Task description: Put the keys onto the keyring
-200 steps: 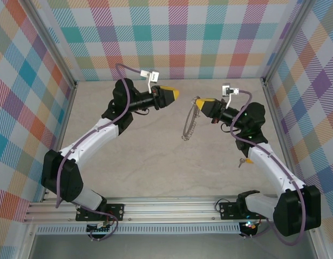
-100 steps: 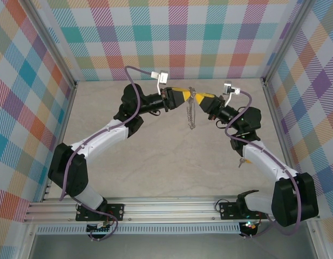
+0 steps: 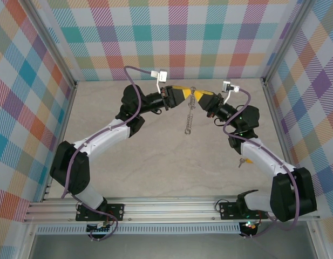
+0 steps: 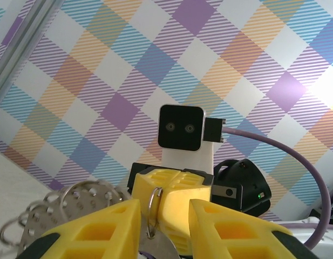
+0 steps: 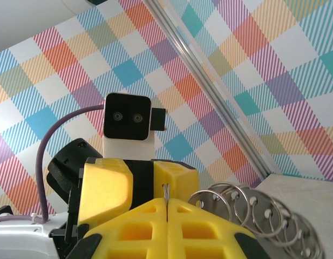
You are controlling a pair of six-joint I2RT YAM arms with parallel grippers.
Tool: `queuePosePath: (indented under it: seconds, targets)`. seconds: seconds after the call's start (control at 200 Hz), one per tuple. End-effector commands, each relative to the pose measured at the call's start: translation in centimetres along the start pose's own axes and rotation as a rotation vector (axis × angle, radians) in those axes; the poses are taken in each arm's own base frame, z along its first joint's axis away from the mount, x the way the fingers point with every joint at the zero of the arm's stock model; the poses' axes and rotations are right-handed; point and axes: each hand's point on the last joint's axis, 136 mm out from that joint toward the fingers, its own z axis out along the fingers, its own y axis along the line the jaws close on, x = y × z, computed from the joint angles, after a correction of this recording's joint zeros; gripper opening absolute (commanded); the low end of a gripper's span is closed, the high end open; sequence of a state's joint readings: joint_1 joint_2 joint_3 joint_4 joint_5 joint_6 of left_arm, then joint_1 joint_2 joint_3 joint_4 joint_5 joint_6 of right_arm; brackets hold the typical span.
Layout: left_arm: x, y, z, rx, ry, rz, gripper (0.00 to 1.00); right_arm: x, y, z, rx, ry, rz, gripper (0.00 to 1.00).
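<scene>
Compared with a second ago, the left claw (image 3: 187, 95) has been brought tip to tip with the right claw (image 3: 199, 98), so the keyring (image 3: 188, 120) is now hung between them above the far worktop (image 3: 155, 156). The right claw is pinched tight on the ring's wire, while the left one's fingers (image 4: 112, 229) are kept slightly apart with a small loop (image 4: 149, 213) in the gap.
</scene>
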State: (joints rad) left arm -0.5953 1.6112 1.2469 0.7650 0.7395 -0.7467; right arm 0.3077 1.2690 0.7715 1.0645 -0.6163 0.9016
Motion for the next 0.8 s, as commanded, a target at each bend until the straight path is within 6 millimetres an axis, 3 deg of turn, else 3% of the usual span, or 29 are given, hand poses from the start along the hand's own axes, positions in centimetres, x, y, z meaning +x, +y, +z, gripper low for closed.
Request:
queuePosePath:
  seconds: [0.0, 0.265, 0.525, 0.795]
  targets:
    - [-0.2, -0.6, 0.2, 0.031, -0.02, 0.022, 0.29, -2.2, 2.3, 0.5, -0.068, -0.062, -0.065, 0.0]
    - [0.1, 0.1, 0.3, 0.017, -0.017, 0.013, 0.32, -2.1, 2.5, 0.3, -0.067, -0.057, -0.065, 0.0]
    - [0.4, -0.6, 0.9, 0.049, 0.004, 0.016, 0.32, -2.0, 2.3, 0.4, -0.069, -0.052, -0.06, 0.0]
    - [0.1, -1.0, 1.0, 0.06, -0.002, 0.027, 0.26, -1.7, 2.1, 0.4, -0.065, -0.043, -0.053, 0.0]
